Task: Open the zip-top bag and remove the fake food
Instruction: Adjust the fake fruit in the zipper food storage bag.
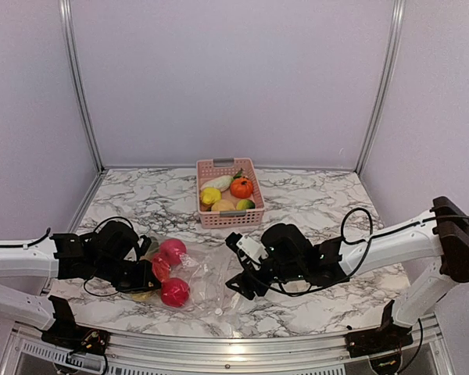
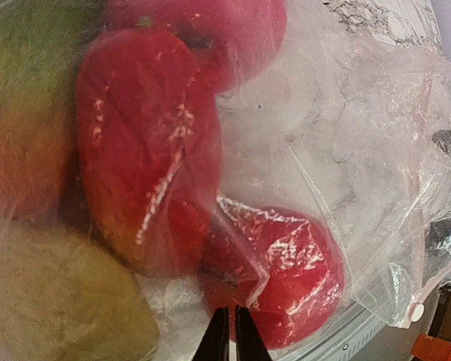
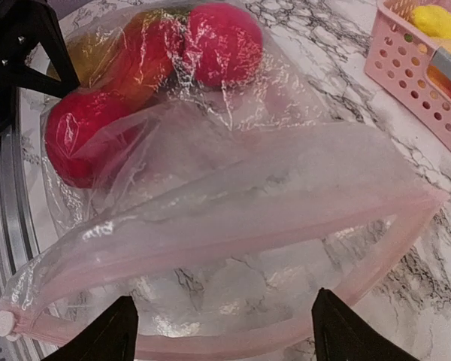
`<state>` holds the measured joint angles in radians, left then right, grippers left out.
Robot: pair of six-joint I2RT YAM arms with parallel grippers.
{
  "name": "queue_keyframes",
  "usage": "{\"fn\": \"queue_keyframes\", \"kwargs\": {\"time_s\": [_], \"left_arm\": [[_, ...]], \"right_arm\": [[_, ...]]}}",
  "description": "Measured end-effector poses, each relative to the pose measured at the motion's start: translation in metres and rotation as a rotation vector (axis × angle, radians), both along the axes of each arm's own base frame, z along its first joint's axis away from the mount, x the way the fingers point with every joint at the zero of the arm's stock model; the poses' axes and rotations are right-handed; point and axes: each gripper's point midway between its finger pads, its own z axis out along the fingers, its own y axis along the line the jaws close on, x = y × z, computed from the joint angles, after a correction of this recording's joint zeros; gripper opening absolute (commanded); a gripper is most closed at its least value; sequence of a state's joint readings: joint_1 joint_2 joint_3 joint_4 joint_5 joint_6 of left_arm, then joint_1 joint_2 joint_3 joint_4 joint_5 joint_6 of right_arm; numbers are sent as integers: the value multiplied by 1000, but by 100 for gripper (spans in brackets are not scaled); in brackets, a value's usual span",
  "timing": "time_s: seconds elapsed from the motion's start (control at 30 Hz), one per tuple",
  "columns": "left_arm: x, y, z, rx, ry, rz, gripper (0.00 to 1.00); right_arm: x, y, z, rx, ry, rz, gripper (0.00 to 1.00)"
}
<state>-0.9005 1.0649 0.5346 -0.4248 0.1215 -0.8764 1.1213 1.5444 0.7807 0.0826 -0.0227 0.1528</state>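
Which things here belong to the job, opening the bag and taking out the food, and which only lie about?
Job: zip-top bag, mouth open; fake food inside it; left gripper; right gripper.
Only about: pink basket, with more fake food in it.

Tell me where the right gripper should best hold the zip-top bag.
The raised pink zip strip of the zip-top bag, from the mouth side: it gapes toward the right gripper, and the fake food lies at the far end.
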Motion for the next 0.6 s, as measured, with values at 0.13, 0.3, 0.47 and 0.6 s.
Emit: {"fn": "queue_keyframes", "kwargs": {"time_s": [0.13, 0.3, 0.47, 0.6], "left_arm": [[0, -1, -5, 3, 6, 3, 5], [3, -5, -13, 12, 15, 3, 5], [4, -8, -17, 17, 18, 0, 5], [5, -7, -20, 32, 16, -3, 5]], "right_arm": [[-3, 4, -6, 6, 11, 17, 77], [-4, 11, -14, 10, 22, 35, 77], [-8, 15, -27, -2, 46, 57, 77], [-13, 20, -37, -13, 62, 78, 77]]}}
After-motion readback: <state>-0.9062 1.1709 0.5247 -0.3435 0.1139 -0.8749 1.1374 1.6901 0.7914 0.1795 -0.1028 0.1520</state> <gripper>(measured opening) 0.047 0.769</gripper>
